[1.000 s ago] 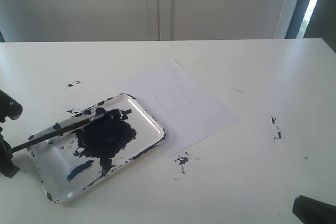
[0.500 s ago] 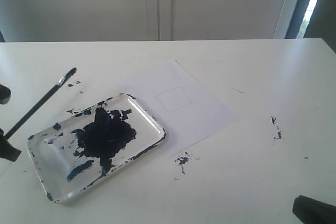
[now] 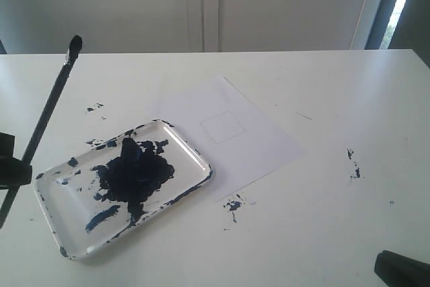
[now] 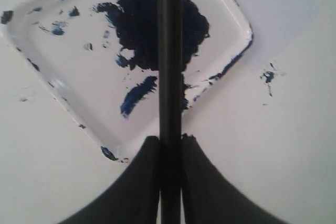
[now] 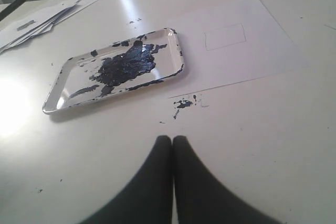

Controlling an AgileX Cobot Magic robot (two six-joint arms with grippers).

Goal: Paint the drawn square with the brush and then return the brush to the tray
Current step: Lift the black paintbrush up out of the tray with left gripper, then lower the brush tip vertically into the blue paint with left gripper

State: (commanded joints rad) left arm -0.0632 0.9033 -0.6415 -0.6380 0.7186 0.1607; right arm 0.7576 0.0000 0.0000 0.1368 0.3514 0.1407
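A white table [image 3: 322, 85] carries a paint-smeared tray [image 3: 201, 159]. At the tray's two o'clock, just beside it, lies a paper sheet [image 3: 262, 142]. Dark blue specks [image 3: 233, 204] dot the tabletop at the sheet's six o'clock.

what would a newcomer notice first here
The white tray at front left, smeared with a dark blue blotch, stands out first. Then the black brush, held tilted at far left by the left gripper. Right of the tray, the drawn square is a bare outline on paper.
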